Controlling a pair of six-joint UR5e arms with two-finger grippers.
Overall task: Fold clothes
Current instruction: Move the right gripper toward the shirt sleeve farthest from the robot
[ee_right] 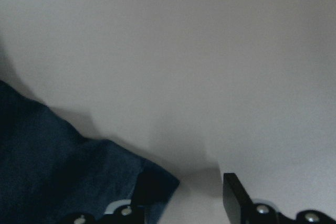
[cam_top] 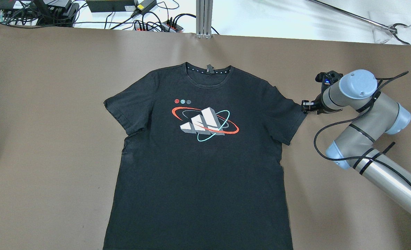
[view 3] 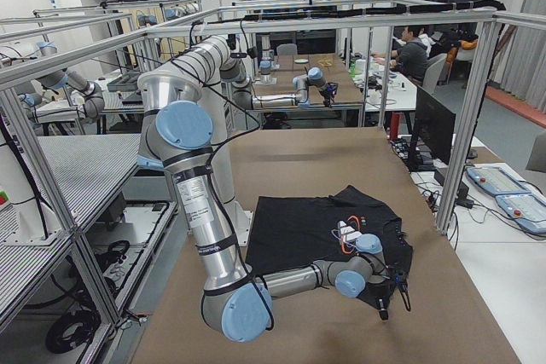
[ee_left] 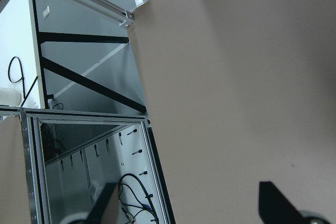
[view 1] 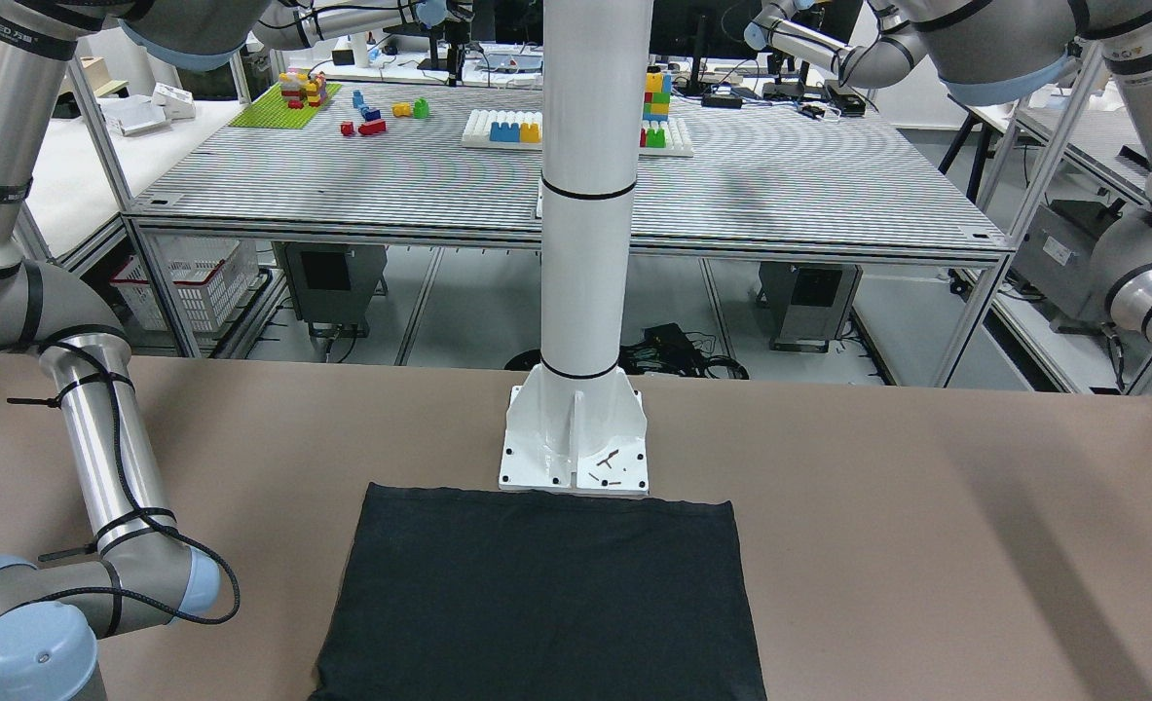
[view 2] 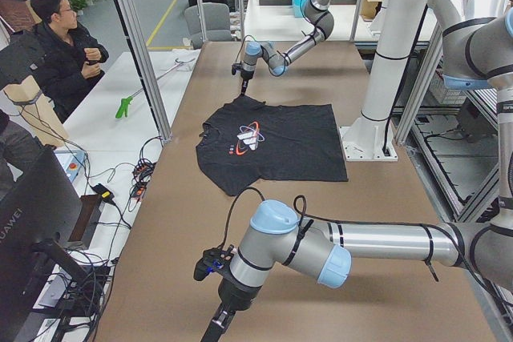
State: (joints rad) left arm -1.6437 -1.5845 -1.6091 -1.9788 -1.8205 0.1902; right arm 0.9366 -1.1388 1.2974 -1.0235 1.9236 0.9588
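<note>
- The black T-shirt (cam_top: 205, 173) lay flat and front up in the middle of the brown table (cam_top: 45, 139), with a printed logo (cam_top: 205, 121) on its chest.
- Its long axis ran away from the robot. The collar (cam_top: 208, 71) was on the far side, and the hem (view 1: 546, 508) was on the near side, just at the base of the white pillar (view 1: 585, 243).
- The sleeves pointed sideways, across this axis. The sleeve (cam_top: 290, 118) on the robot's right side ended just at the right gripper (cam_top: 305, 107).
- In the right wrist view this gripper was released. Its fingers (ee_right: 237, 195) stood apart, and the corner of the sleeve reached into the gap beside one of them, with nothing clenched yet.
- The left gripper (ee_left: 189, 205) was released too, with its jaws wide apart and only bare table and the frame and cables beyond its edge between them. In the left side view it hung near the end of the table, well apart from the T-shirt.
- So the right arm was clearly the nearer one, and the whole garment lay from its gripper toward the robot's left.
- In my judgement the coming move is to close on the sleeve edge and carry it in that direction, across the long axis, toward the chest.
- The fabric looked thin, and only a corner was between the jaws, so I think the hold could slip if the jaws close too shallowly.
</note>
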